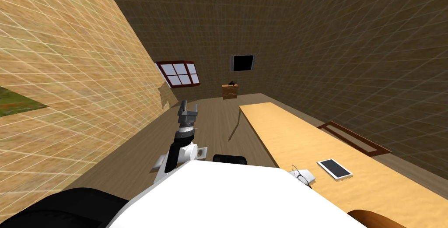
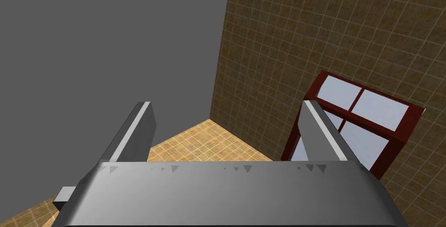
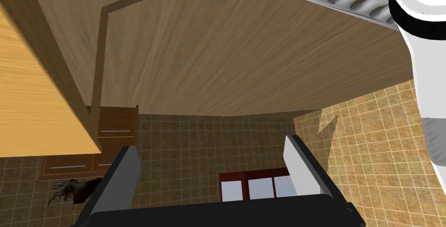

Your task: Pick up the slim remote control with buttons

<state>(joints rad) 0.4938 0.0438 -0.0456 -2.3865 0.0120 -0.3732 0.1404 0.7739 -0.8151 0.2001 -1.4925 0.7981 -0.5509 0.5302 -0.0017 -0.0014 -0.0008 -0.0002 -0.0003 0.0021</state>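
A long desk [image 1: 284, 133] of pale, fine-grained wood runs from the middle of the head view down to the lower right corner, above a floor of brown planks [image 1: 214, 120]. On its lower right stretch lies a small tablet or phone [image 1: 334, 168], a thin flat rectangle with a dark face and a white rim. It is skewed to the desk's edges. Left of it, near the desk's edge, sits a small light grey block with thin wire loops [image 1: 303, 177] that I cannot identify. The left gripper [image 1: 186, 107] is raised at centre left over the planks, well apart from the desk. In its wrist view the left gripper [image 2: 226, 104] has its flat grey blades spread wide with nothing between them. The right gripper [image 3: 209, 143] is likewise spread wide and empty, and beyond it show the desk's thick pale slab [image 3: 39, 106] and a small brown wooden dresser [image 3: 117, 126] with slim metal handles. That dresser [image 1: 229, 91] stands at the far tiled wall, beside a dark red-framed window [image 1: 178, 74].
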